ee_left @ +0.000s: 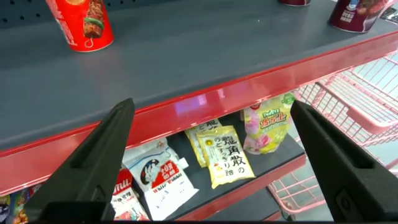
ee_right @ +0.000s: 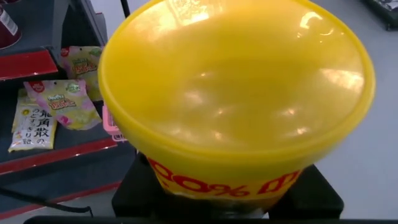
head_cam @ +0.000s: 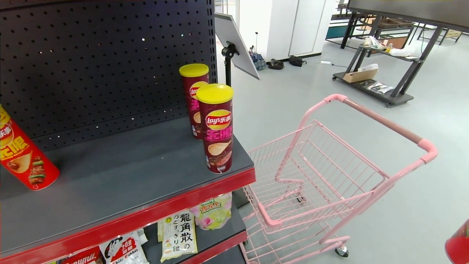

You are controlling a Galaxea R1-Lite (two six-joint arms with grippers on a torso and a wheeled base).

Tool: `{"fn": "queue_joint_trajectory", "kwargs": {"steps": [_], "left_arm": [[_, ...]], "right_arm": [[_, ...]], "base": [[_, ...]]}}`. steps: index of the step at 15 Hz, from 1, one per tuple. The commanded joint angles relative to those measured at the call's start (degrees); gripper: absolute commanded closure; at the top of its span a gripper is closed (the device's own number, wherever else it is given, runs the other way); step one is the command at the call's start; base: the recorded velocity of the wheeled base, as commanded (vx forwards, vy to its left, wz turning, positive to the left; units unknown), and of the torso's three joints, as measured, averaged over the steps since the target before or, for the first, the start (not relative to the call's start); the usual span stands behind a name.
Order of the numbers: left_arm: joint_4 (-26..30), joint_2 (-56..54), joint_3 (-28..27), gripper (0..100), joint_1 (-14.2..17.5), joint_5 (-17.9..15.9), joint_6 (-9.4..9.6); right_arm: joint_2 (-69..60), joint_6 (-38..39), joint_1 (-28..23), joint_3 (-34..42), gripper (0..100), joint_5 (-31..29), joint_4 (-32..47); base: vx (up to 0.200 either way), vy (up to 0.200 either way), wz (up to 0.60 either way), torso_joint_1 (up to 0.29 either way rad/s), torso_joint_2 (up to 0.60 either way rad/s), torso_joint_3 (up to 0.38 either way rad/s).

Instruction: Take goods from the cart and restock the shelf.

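Grey red-edged shelf board (head_cam: 128, 172) bears two maroon yellow-lidded crisp tubes (head_cam: 217, 128); our left gripper (ee_left: 214, 158) gapes empty before it, our right gripper (ee_right: 236, 205) clamps a red yellow-lidded tube (ee_right: 236, 106) near the pink wire cart (head_cam: 381, 121).

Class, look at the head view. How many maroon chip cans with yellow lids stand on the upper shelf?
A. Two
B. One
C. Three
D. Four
A: the front can and the rear can, both maroon with yellow lids, stand upright close together at the right end of the upper shelf. The only other can there, the bright red can, stands far to the left.
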Motion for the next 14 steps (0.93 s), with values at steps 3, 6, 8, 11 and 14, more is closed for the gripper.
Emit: {"fn": "queue_joint_trajectory", "kwargs": {"steps": [3,6,8,11,14], "left_arm": [[-0.02,0.05,0.0,0,0.04,-0.02,-0.01],[-0.02,0.05,0.0,0,0.04,-0.02,-0.01],[-0.02,0.05,0.0,0,0.04,-0.02,-0.01],[-0.02,0.05,0.0,0,0.04,-0.02,0.08],[-0.02,0.05,0.0,0,0.04,-0.02,0.34]], "right_arm": [[0.48,-0.21,0.03,0.49,100,0.14,-0.01],[0.39,-0.12,0.03,0.75,100,0.14,-0.01],[0.12,-0.12,-0.06,1.89,100,0.05,-0.01],[-1.19,0.41,-0.06,2.42,100,0.14,-0.19],[-3.92,1.72,0.38,5.32,100,0.32,-4.23]], "base": [[0.0,0.0,0.6,0.005,0.0,0.001],[0.0,0.0,0.6,0.004,0.0,-0.001],[0.0,0.0,0.6,-0.002,0.01,0.007],[0.0,0.0,0.0,0.0,0.0,0.0],[0.0,0.0,0.0,0.0,0.0,0.0]]}}
